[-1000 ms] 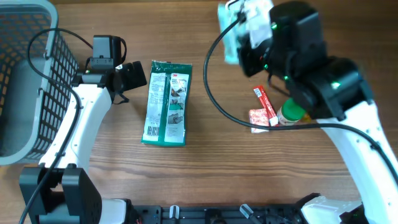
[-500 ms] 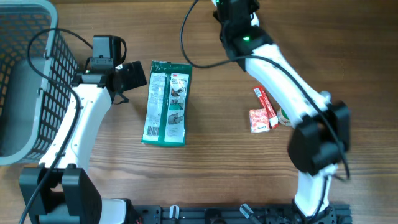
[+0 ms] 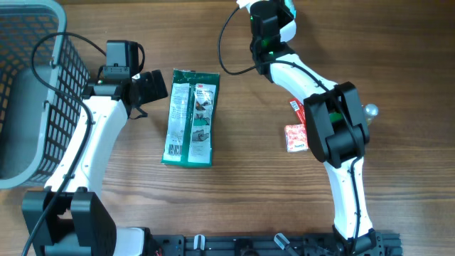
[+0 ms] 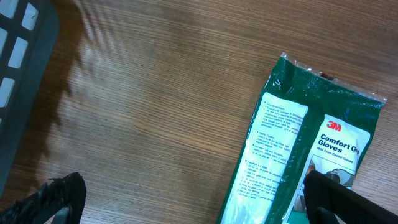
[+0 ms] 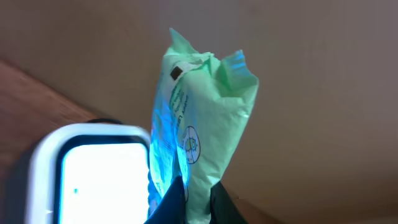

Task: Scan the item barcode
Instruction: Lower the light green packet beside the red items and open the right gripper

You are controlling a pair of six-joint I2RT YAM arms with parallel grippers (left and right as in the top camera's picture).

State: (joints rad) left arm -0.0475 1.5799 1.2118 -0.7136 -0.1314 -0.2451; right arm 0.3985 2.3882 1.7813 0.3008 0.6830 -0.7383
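**Overhead.** A brown wood-grain table (image 3: 234, 199) is seen across the whole frame. A grey mesh basket (image 3: 60, 85) is set at 9 to 10 o'clock, and its grey floor is shown through the walls. A green glove pack (image 3: 190, 117) is laid flat just left of centre, its long side running 12 to 6. The left gripper (image 3: 148, 88) is placed just beside the pack, at its 9 o'clock side, with a gap between them. Red packets (image 3: 298, 128) are seen at 3 o'clock. The right gripper (image 3: 270, 11) is stretched to the 12 o'clock edge.

**Left wrist.** The same wood is shown, with the basket corner at 10 o'clock and the pack at 4 o'clock. The jaws are spread wide, and nothing is held between the fingertips (image 4: 62, 196).

**Right wrist.** A beige wall is seen behind, with wood at 9 o'clock. A pale green pouch (image 5: 199, 124) is pinched upright at its lower end by the narrowed jaws. A white-rimmed lit panel (image 5: 99, 180) is seen at 8 o'clock, just beside the pouch.
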